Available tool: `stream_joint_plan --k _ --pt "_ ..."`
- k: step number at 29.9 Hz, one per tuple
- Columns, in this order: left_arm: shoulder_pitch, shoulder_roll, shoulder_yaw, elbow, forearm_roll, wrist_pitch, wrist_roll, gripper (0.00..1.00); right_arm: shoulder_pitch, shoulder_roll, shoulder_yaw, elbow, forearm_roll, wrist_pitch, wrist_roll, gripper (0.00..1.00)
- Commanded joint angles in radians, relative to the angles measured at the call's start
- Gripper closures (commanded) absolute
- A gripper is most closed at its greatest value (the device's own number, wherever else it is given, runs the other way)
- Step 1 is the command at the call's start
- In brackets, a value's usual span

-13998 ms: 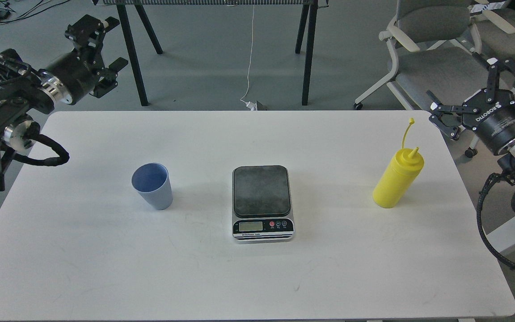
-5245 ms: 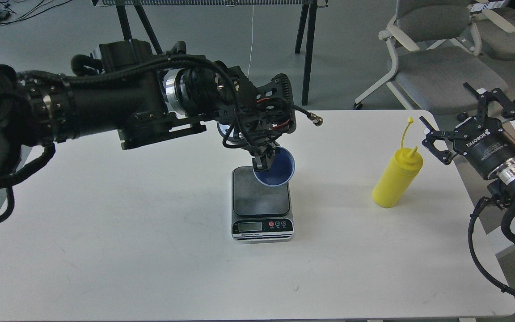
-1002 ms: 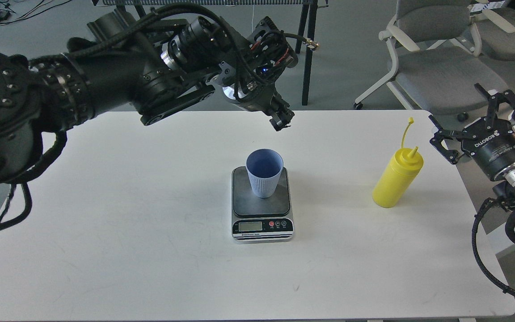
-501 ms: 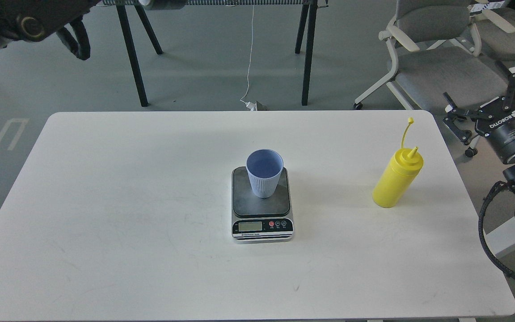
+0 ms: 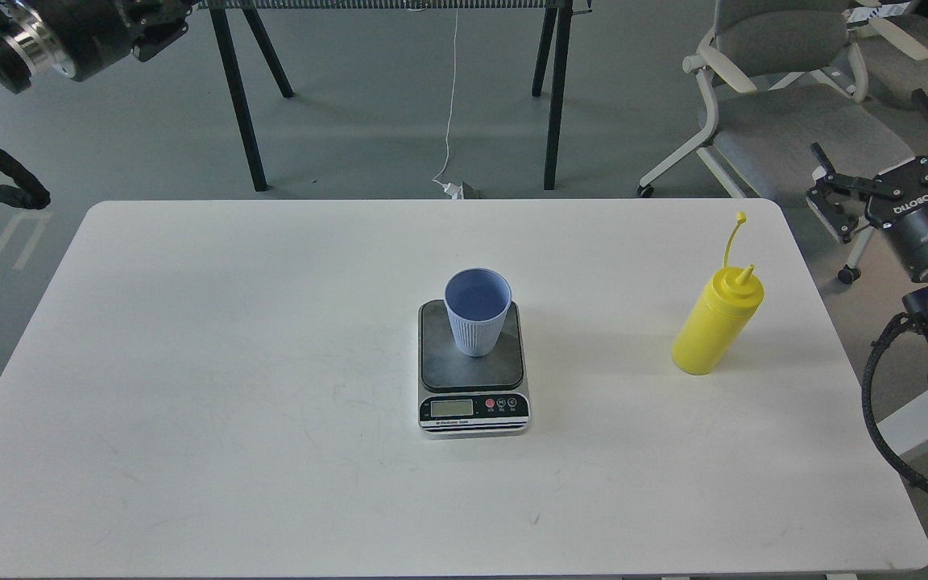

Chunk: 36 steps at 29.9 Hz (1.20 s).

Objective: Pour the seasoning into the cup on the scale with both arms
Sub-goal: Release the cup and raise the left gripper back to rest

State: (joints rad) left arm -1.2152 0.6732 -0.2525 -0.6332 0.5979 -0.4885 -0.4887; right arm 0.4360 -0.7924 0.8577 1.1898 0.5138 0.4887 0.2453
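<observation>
Seasoning bottle (image 5: 714,326), yellow w/ cone nozzle, stands upright on the white table (image 5: 190,362) near its right edge, cap strap sticking up above the nozzle; nothing touching it. Well to its left, the cup (image 5: 477,312) sits upright on the dark plate of the scale (image 5: 472,366), toward the plate's back edge, blue inside facing up (looks empty). Scale is abt mid-table, display and buttons facing the robot.

Right gripper (image 5: 887,157) hangs off the table's right side, up and to the right of the bottle and apart from it, wrist angled, fingers spread wide and holding nothing. Left arm (image 5: 45,36) is tucked in the top-left corner, far from the table things; its gripper (image 5: 159,28) is only partly in view at the top edge, so can't tell its state.
</observation>
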Motion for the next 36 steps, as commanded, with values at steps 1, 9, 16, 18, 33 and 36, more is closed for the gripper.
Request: stream_joint_plan --k 1,9,16,18,33,36 --pt "0.055 0.006 -0.004 0.000 -0.024 0.000 0.000 0.26 -0.002 -0.039 0.033 0.057 0.084 0.000 0.031 0.01" --pt "0.103 -0.007 -0.001 0.000 -0.016 0.000 0.000 0.24 -0.022 -0.224 0.130 0.082 0.258 0.000 0.043 0.01" --pt "0.129 -0.014 0.001 0.000 -0.015 0.000 0.000 0.24 -0.074 -0.261 0.132 0.060 0.413 0.000 0.046 0.01" --pt "0.140 -0.014 0.001 0.000 -0.013 0.000 0.000 0.24 -0.094 -0.260 0.129 0.045 0.434 0.000 0.043 0.01" --pt "0.195 -0.032 0.004 0.001 -0.012 0.000 0.000 0.18 -0.410 -0.147 0.119 0.105 0.562 0.000 -0.047 0.01" --pt "0.195 -0.037 0.004 0.000 -0.012 0.000 0.000 0.18 -0.454 -0.090 0.118 0.123 0.551 0.000 -0.057 0.01"
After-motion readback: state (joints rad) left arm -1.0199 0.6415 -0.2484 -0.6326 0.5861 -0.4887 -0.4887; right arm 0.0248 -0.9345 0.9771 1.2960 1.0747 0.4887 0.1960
